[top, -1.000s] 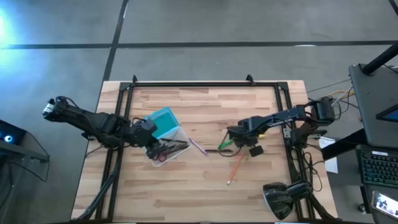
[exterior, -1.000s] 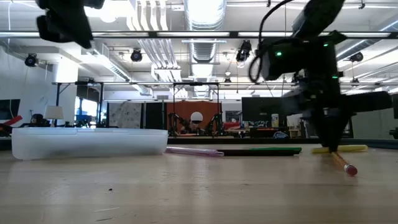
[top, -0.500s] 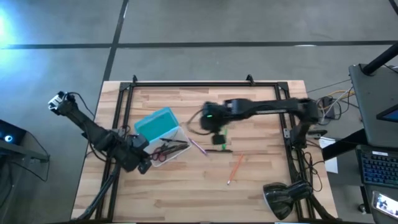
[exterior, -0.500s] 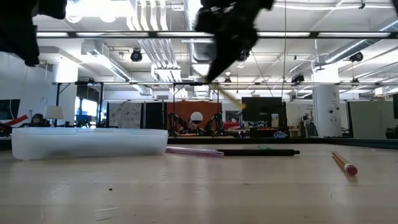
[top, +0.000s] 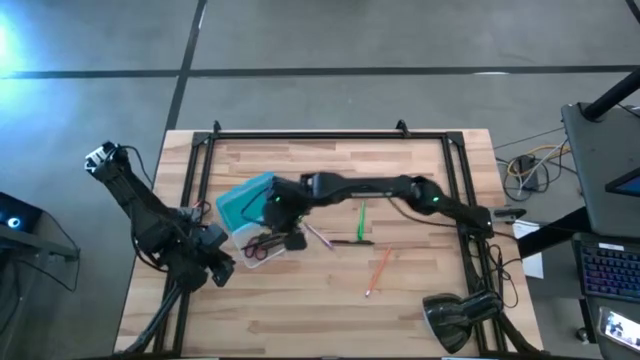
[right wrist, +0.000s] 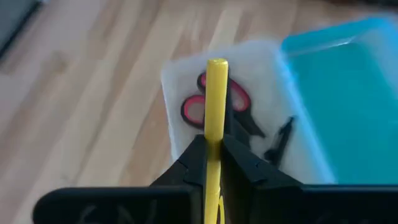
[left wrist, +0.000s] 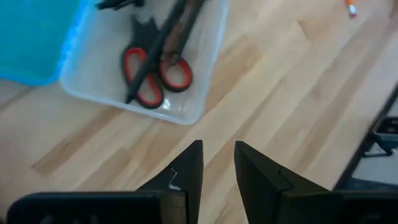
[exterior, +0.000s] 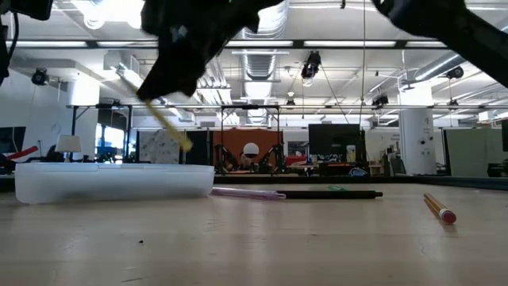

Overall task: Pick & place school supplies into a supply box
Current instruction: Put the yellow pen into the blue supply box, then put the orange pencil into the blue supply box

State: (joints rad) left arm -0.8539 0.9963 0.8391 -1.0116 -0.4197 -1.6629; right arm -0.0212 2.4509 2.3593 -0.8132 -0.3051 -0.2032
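The short yellow stick (right wrist: 216, 118) is being gripped between the closed fingers of the right gripper (top: 283, 210), which is hanging above the translucent tray (right wrist: 180, 81) of the supply box (top: 258, 212). In the low view the stick (exterior: 163, 121) is slanting downward, its free end clear of the tray wall (exterior: 111, 181), so it is not yet inside. Holding it lengthwise over the tray is likely meant to let it drop flat alongside the contents.

The red-handled scissors (left wrist: 155, 73) are lying in the tray together with dark pens (left wrist: 163, 37). The turquoise lid (right wrist: 336, 93) is lying open beside the tray, leaving the compartment accessible from above.

Outside the box, a pink thin item (top: 319, 236) is lying just beside the tray; the green marker (top: 361, 220) and a dark pen (top: 352, 241) are lying near the table's middle, and the orange pencil (top: 378, 270) is lying farther out. These are waiting to be collected.

The left gripper (left wrist: 217, 174) is standing back at the table's left edge, fingers slightly apart and holding nothing, presumably to leave the box area free for the right arm.
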